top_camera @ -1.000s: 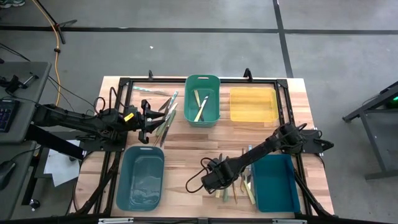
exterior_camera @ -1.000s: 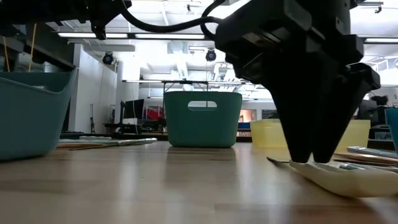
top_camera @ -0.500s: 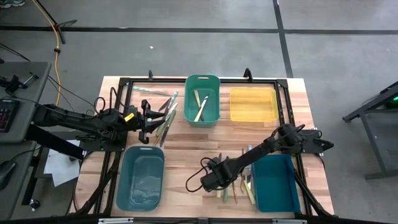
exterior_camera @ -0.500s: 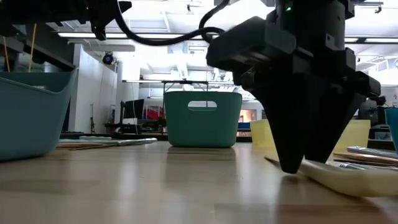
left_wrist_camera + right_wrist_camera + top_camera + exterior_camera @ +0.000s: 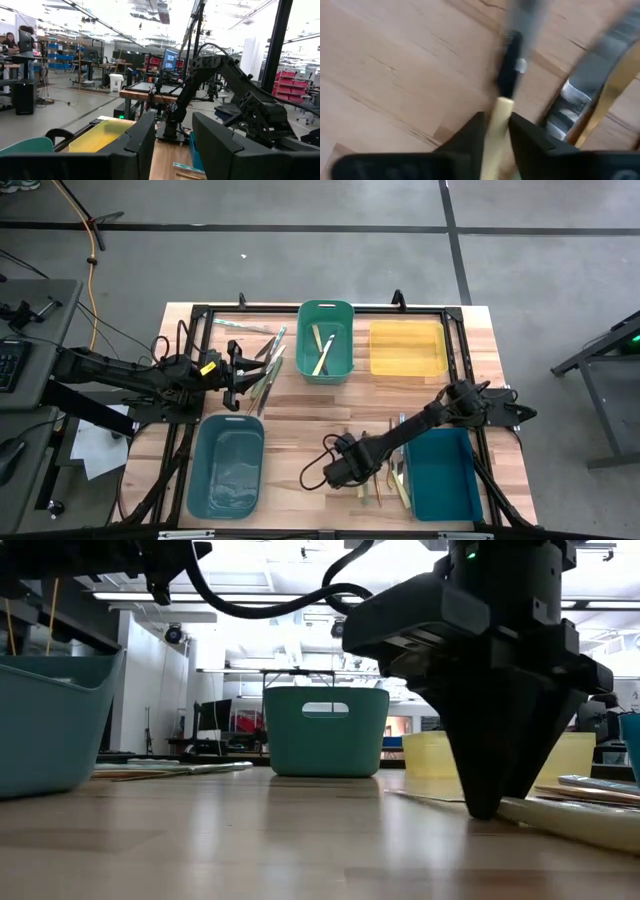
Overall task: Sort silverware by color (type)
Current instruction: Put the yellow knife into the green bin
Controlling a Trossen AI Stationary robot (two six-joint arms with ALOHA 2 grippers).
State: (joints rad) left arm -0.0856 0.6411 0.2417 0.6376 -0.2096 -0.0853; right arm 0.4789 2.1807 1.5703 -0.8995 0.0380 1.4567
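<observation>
Pale yellow utensil (image 5: 496, 131) pinched between right fingers (image 5: 470, 134).

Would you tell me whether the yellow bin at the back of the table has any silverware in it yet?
Empty. In the high view the yellow bin shows only its bare floor, while the green bin beside it holds a few pieces.

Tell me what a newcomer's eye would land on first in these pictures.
The right gripper, low over the table's near edge between the two teal bins, its fingers closed around a pale yellow-handled utensil lying on the wood. Next, the green bin at the far middle holding utensils, with the empty yellow bin beside it. The left gripper waits over a loose utensil pile.
</observation>
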